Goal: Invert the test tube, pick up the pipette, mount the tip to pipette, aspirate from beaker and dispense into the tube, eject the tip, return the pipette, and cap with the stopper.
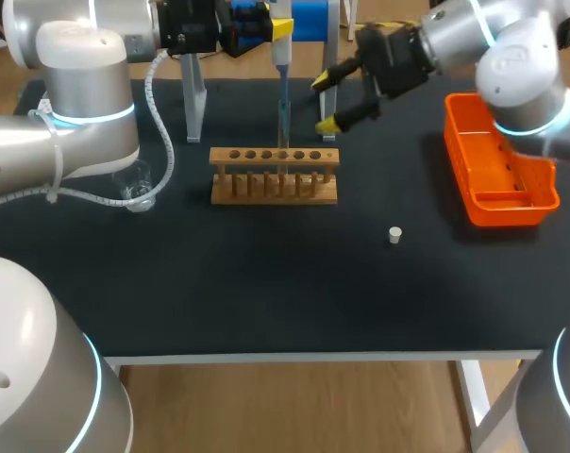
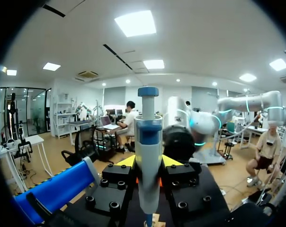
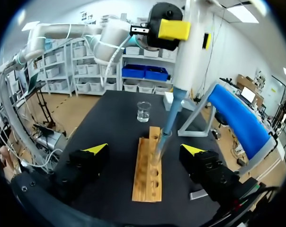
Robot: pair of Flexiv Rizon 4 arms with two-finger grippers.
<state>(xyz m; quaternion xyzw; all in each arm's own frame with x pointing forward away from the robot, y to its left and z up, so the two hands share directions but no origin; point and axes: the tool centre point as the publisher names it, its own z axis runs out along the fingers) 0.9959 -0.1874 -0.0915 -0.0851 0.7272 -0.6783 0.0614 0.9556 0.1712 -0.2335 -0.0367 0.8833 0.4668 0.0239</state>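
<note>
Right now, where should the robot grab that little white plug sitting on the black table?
Pinch the stopper across its round sides, coming straight down from above. It is short and seems to stand on end, alone on the table, so nothing blocks fingers closing from two sides. The right gripper, open, is probably the one to use.

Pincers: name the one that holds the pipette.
The left pincer, shut on the pipette over the wooden rack; the right pincer stands open and empty beside it.
</note>
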